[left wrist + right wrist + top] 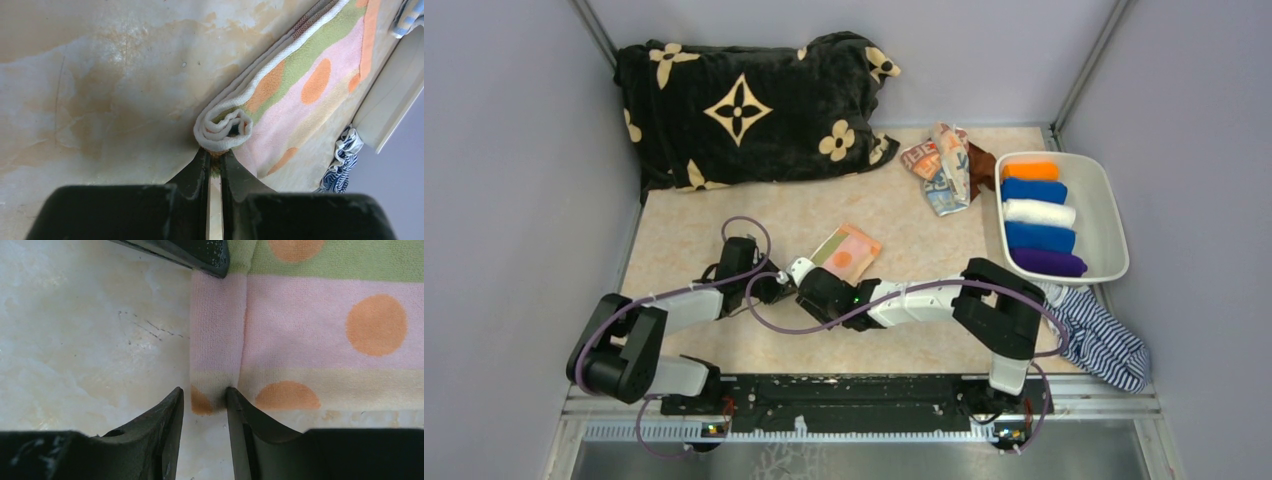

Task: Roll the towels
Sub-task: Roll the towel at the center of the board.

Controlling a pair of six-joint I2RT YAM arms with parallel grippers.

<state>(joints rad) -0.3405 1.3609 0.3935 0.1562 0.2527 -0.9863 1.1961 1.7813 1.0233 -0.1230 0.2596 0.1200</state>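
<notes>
Lying in the middle: a peach-pink terry towel with orange dots and a green stripe rests on the beige marbled surface; it is spread flat toward the far side; its near end is turned over into a small tight curl
Left jaws: almost fully closed; they pinch one end of the curl right at the tips, with a sliver of cloth showing between the black fingers; the left arm reaches in low from the left
Right jaws: about half open; they straddle the other end of the same curl; one finger presses against the fold and the other stands just beside it; not clamped on it; the right arm stretches across from the right
Meeting point: both jaws sit at the towel's near edge, close together
Waiting heap: a pale blue-white printed towel with red marks lies crumpled at the far right of the surface; a plain brown towel is bunched against it
White rectangular plastic bin: stands just right of the heap; it holds five rolled towels in a row, from far to near an orange roll, a blue roll, a white roll, a second blue roll and a purple roll
Far left corner: a big black plush blanket with beige flowers, piled up
Near right edge: a navy-and-white striped cloth, crumpled just below the bin
</notes>
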